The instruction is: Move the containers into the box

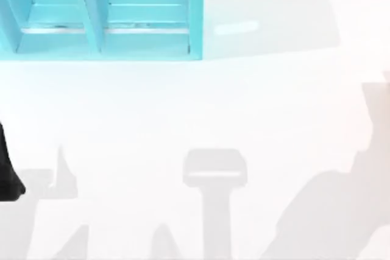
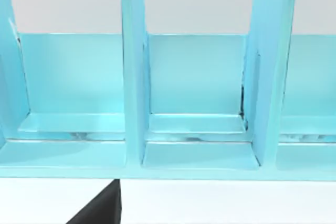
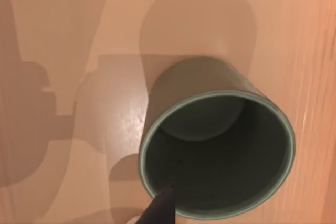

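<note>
— Where is the olive-grey cup (image 3: 215, 153) relative to the right pincer (image 3: 160, 205)?

— Directly below it. The right wrist view looks straight down into the cup's open mouth. The cup stands upright on the tabletop (image 3: 63, 77), and a dark tip of the pincer overlaps the near part of its rim. I cannot tell whether that tip touches the rim or hangs just above it.

— Is that pincer spread or pressed together?

— I cannot tell; too little of it is in sight.

— And the box (image 1: 195, 10)?

— In the top view it sits at the upper left of the frame. It is turquoise, and an upright divider (image 1: 91, 10) splits it into compartments. The two compartments seen there hold nothing.

— What does the left wrist view add?

— It faces the box (image 2: 134, 77) from close by and shows three compartments side by side, parted by tall walls, again with nothing in them. A dark wedge of the left pincer (image 2: 100, 211) sits over the tabletop just in front of the box. Spread or pressed together, I cannot tell.

— Anything else from above?

— A dark part of the left arm (image 1: 7, 175) at the left edge of the frame, about halfway down, and grey shadows (image 1: 213, 175) across the lower half of the tabletop (image 1: 183, 108).
</note>
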Controlling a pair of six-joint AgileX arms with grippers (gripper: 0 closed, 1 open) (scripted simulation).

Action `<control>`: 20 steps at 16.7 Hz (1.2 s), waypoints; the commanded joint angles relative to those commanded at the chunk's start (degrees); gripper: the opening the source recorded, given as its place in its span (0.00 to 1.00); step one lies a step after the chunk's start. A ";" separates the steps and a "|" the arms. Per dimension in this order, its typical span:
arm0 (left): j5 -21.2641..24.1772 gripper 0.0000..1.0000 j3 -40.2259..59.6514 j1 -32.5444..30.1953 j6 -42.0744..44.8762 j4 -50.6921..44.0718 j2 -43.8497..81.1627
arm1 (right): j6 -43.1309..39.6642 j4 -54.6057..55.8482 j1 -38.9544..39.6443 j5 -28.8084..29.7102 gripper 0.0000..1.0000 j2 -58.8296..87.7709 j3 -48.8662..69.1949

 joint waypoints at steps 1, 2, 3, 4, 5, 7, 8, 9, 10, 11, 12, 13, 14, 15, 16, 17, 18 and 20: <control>0.00 1.00 0.00 0.00 0.00 0.00 0.00 | 0.00 0.00 0.00 0.00 1.00 0.00 0.00; 0.00 1.00 0.00 0.00 0.00 0.00 0.00 | 0.00 0.00 0.00 0.00 1.00 0.00 0.00; 0.00 1.00 0.00 0.00 0.00 0.00 0.00 | 0.00 0.00 0.00 0.00 1.00 0.00 0.00; 0.00 1.00 0.00 0.00 0.00 0.00 0.00 | 0.00 0.00 0.00 0.00 1.00 0.00 0.00; 0.00 1.00 0.00 0.00 0.00 0.00 0.00 | 0.00 0.00 0.00 0.00 1.00 0.00 0.00; 0.00 1.00 0.00 0.00 0.00 0.00 0.00 | 0.00 0.00 0.00 0.00 1.00 0.00 0.00; 0.00 1.00 0.00 0.00 0.00 0.00 0.00 | 0.00 0.00 0.00 0.00 1.00 0.00 0.00; 0.00 1.00 0.00 0.00 0.00 0.00 0.00 | 0.00 -0.01 -0.13 0.00 1.00 0.02 0.01; 0.00 1.00 0.00 0.00 0.00 0.00 0.00 | -0.01 -0.15 -0.13 0.00 1.00 0.02 0.17; 0.00 1.00 0.00 0.00 0.00 0.00 0.00 | -0.04 -0.84 -0.13 -0.01 1.00 0.05 0.92; 0.00 1.00 0.00 0.00 0.00 0.00 0.00 | -0.10 -2.02 -0.15 -0.04 1.00 0.10 2.27; 0.00 1.00 0.00 0.00 0.00 0.00 0.00 | -0.15 -3.68 -0.17 -0.11 1.00 0.15 4.21; 0.00 1.00 0.00 0.00 0.00 0.00 0.00 | -0.20 -5.67 -0.18 -0.24 1.00 0.21 6.63; 0.00 1.00 0.00 0.00 0.00 0.00 0.00 | -0.24 -7.84 -0.19 -0.41 1.00 0.26 9.38; 0.00 1.00 0.00 0.00 0.00 0.00 0.00 | -0.29 -10.20 -0.19 -0.58 1.00 0.30 12.24; 0.00 1.00 0.00 0.00 0.00 0.00 0.00 | -0.33 -12.78 -0.19 -0.69 1.00 0.36 15.00; 0.00 1.00 0.00 0.00 0.00 0.00 0.00 | -0.35 -15.50 -0.21 -0.70 1.00 0.48 17.57; 0.00 1.00 0.00 0.00 0.00 0.00 0.00 | -0.34 -20.27 -0.30 -0.44 1.00 0.91 21.83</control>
